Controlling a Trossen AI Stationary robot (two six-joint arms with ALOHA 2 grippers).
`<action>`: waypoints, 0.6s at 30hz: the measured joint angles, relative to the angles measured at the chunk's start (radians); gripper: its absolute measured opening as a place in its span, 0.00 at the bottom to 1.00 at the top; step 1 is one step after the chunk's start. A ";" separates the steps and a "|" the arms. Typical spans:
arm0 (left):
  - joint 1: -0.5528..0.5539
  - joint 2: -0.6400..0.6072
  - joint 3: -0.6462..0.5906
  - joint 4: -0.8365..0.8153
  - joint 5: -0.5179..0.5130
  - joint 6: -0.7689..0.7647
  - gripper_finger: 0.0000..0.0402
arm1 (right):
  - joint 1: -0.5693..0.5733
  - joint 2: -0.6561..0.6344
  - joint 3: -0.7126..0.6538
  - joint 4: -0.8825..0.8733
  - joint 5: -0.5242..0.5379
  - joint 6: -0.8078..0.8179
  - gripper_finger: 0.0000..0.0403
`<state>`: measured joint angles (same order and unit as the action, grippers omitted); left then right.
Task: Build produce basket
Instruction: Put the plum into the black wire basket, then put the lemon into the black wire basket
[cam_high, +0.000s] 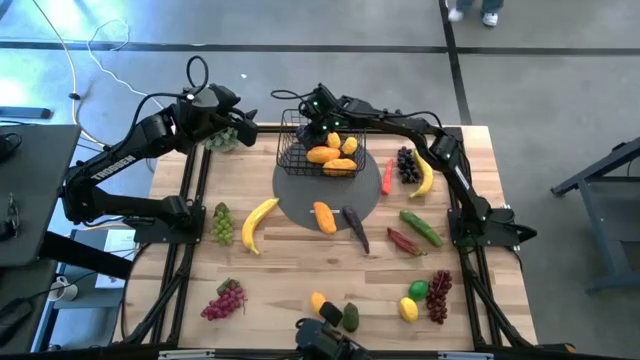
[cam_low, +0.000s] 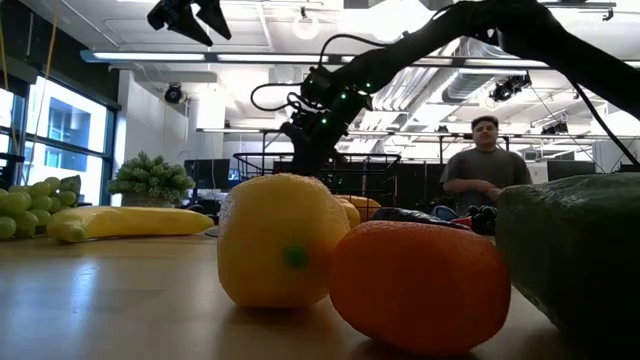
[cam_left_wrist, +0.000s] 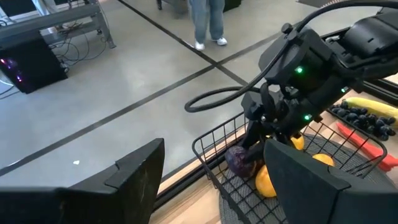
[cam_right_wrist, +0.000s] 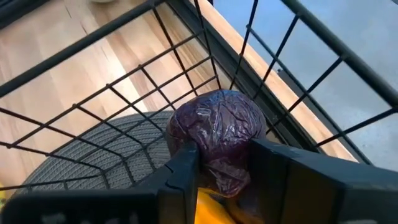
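Observation:
The black wire basket (cam_high: 318, 148) stands on a dark round mat (cam_high: 300, 195) at the table's far middle. It holds orange mangoes (cam_high: 333, 156) and a lemon (cam_high: 350, 143). My right gripper (cam_right_wrist: 224, 165) reaches into the basket's far left corner and is shut on a wrinkled round purple piece of produce (cam_right_wrist: 217, 124), which also shows in the left wrist view (cam_left_wrist: 239, 160). My left gripper (cam_left_wrist: 216, 149) is open and empty, raised left of the basket (cam_high: 235, 125) near the grey-green leafy bunch (cam_high: 222, 140). My right gripper pinches the purple piece's lower sides (cam_right_wrist: 205, 158) between its two fingers (cam_right_wrist: 183, 171). The fingers slant down into the basket from the table's right. The piece sits low in the far left corner, beside the wire wall (cam_right_wrist: 249, 74); whether it rests on the basket's floor I cannot tell.
Loose produce lies on the table: a banana (cam_high: 255, 222), green grapes (cam_high: 222, 222), red grapes (cam_high: 225, 300), a mango (cam_high: 325, 216), an eggplant (cam_high: 355, 228), a red chili (cam_high: 387, 177), purple grapes (cam_high: 407, 165) and a cucumber (cam_high: 420, 227). A person (cam_low: 483, 165) stands beyond the table.

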<state>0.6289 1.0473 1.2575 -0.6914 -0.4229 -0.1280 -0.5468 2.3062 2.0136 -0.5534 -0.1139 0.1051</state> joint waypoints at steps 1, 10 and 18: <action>0.000 0.000 0.000 0.000 0.000 0.000 0.66 | 0.000 0.000 0.000 0.000 0.000 0.000 0.25; 0.000 0.000 0.000 -0.001 0.000 0.000 0.66 | -0.009 -0.006 0.000 -0.010 0.007 -0.007 0.51; 0.000 0.000 0.000 -0.021 0.000 0.000 0.66 | -0.018 -0.046 0.000 -0.048 0.007 0.000 0.54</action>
<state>0.6289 1.0473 1.2575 -0.7123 -0.4225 -0.1280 -0.5652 2.2598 2.0136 -0.6009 -0.1066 0.1051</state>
